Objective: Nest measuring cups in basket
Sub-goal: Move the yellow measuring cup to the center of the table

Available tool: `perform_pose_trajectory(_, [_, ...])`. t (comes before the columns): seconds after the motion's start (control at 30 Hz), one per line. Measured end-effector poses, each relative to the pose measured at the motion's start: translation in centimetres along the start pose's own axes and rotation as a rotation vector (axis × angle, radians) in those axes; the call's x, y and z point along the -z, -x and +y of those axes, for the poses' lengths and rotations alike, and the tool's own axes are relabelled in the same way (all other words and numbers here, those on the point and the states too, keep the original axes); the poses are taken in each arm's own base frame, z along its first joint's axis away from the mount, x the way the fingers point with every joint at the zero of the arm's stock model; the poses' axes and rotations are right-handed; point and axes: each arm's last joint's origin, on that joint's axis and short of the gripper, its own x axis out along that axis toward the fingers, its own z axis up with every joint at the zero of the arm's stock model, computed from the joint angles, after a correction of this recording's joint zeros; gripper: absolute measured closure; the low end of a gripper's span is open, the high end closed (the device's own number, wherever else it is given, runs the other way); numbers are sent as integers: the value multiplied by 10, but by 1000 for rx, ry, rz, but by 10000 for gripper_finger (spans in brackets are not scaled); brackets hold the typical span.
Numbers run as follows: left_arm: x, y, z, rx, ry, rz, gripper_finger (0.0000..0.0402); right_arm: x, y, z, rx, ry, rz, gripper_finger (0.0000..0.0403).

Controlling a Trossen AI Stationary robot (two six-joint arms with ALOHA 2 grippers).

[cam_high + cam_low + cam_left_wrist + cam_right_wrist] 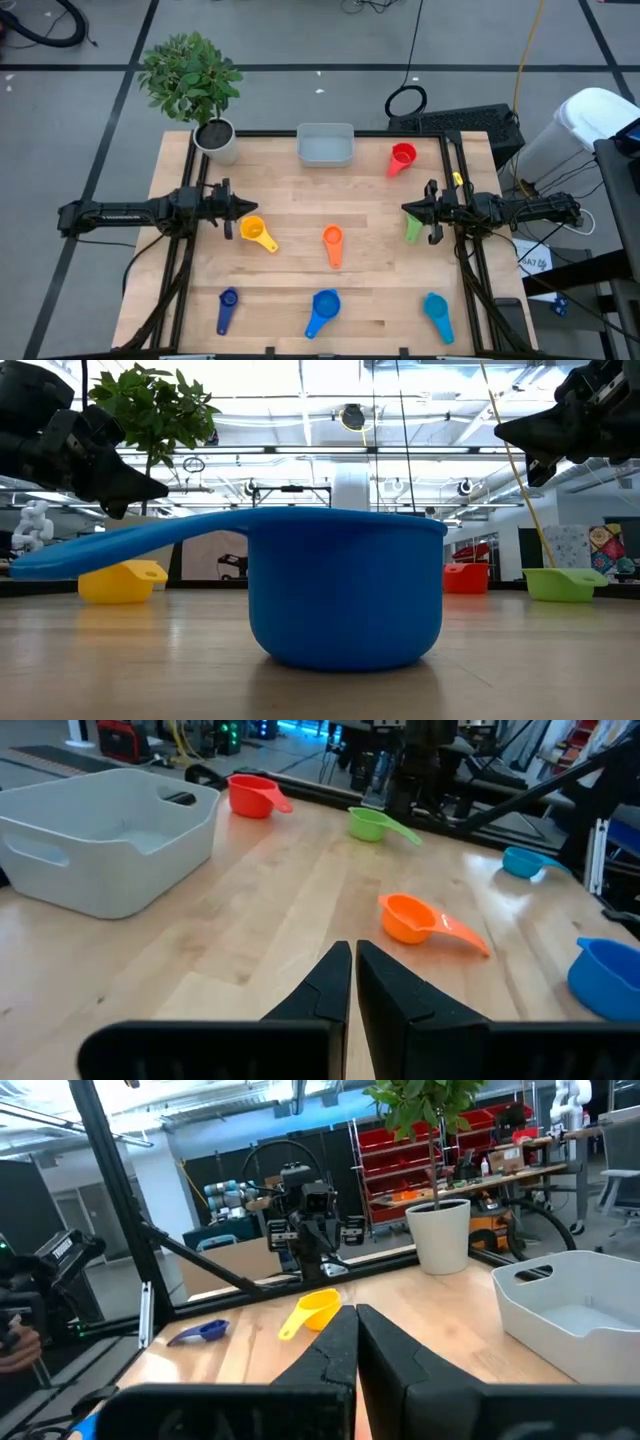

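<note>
Bright blue cup [345,585] looks light and stiff; I'd pinch its flat handle. Left hand [232,209] and right hand [410,210] hover pressed closed, empty

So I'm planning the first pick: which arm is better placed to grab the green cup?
The right arm, most likely. Its gripper hangs right beside the green cup at the table's right edge, fingers closed and empty. The left gripper waits across the table by the yellow cup.

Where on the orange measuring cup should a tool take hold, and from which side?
Probably the flat handle of the orange measuring cup. It lies open side up, bowl toward the basket, handle pointing to the table's near edge. Coming straight down, fingers astride the handle, looks safest, since nothing stands close.
</note>
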Motion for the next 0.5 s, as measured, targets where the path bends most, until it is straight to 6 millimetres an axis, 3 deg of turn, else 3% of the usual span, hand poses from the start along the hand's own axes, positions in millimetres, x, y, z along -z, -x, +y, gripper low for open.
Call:
perform_pose_trajectory(0.1, [-5,0,-1,11,0,-49,376,-7,0,0,38,32,-77,402])
perform_pose_trajectory(0.17, [-19,2,-4,25,-10,-110,376,-18,1,1,28,63,-185,395])
perform_pose_trajectory(0.27, [-62,12,-12,24,-61,-159,375,-21,1,2,13,130,-189,370])
perform_pose_trajectory(0.5, [-162,26,-31,-19,-188,83,375,-82,-11,16,82,217,-148,279])
